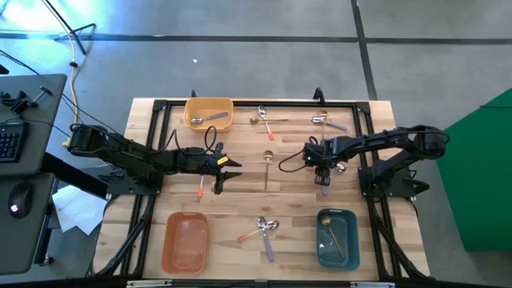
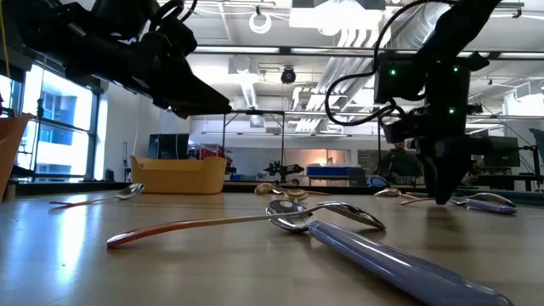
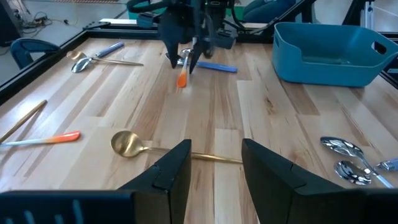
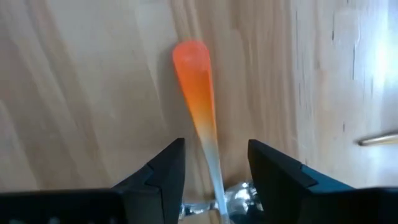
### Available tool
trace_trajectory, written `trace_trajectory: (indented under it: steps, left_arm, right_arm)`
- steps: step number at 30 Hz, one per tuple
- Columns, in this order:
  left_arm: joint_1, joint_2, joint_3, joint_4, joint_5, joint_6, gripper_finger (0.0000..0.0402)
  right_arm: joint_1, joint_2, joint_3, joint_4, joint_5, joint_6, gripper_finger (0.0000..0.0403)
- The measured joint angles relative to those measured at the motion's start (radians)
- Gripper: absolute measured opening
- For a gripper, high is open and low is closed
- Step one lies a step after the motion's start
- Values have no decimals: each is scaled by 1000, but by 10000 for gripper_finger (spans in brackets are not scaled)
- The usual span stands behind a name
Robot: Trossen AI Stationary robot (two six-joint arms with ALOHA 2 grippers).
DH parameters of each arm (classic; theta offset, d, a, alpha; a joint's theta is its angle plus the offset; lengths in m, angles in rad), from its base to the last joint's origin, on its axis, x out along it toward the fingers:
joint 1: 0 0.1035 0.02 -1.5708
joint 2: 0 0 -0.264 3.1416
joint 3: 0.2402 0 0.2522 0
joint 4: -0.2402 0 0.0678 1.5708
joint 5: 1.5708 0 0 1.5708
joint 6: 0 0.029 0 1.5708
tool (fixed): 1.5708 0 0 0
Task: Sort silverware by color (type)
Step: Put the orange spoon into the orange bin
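Right gripper sits low over the bench on its right half, fingers apart and straddling the neck of an orange-handled spoon. In the right wrist view the handle runs straight out ahead between the fingers, so the long axis lies across the closing direction; nothing is clamped yet. The bowel end is cut off at the frame edge, only a glint of silver showing. In the high view this spoon is almost wholly hidden under the gripper.

Left gripper hovers near the bench middle, fingers apart and empty. A gold spoon lies just ahead of it, handle running crosswise under the fingers.

Judgement: the right arm is far nearer the orange spoon, and a straight close should catch the neck. The orange bin lies across the bench at the front left, on the left arm's side.

Elsewhere: another orange-handled spoon by the left gripper, a crossed pair at front centre, several along the far edge, one in the yellow bin, a gold one in the blue bin.

Contact height cannot be judged from the low view.
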Motion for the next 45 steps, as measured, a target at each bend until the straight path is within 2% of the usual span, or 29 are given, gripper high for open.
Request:
trace_trajectory:
  steps: [7, 16, 21, 24, 27, 33, 37, 41, 45]
  left_arm:
    - [1, 0, 0, -1, 0, 3, 133]
    - [3, 0, 0, 5, 0, 8, 133]
    - [3, 0, 0, 13, 0, 9, 133]
    - [3, 0, 0, 12, 0, 9, 133]
    - [3, 0, 0, 13, -1, 10, 133]
    - [3, 0, 0, 33, -25, 34, 133]
    - [1, 0, 0, 36, -28, 34, 133]
    - [-13, 0, 0, 44, -29, 17, 134]
    - [-35, 1, 0, 106, -29, 17, 142]
  right_arm:
    - [-45, 50, -5, 12, -76, 4, 121]
    - [-42, 59, 14, 6, -103, -17, 12]
    - [-38, 63, 51, -25, -99, -21, 21]
    - [-24, 62, 88, -5, -63, -20, 10]
    - [-2, 62, 129, -71, -59, -10, 7]
    - [60, 60, 285, -209, -37, -1, 7]
    - [102, 40, 384, -202, -23, -25, 7]
    - [136, -40, 372, 15, -31, -85, 6]
    - [149, -125, 219, 388, -73, -155, 6]
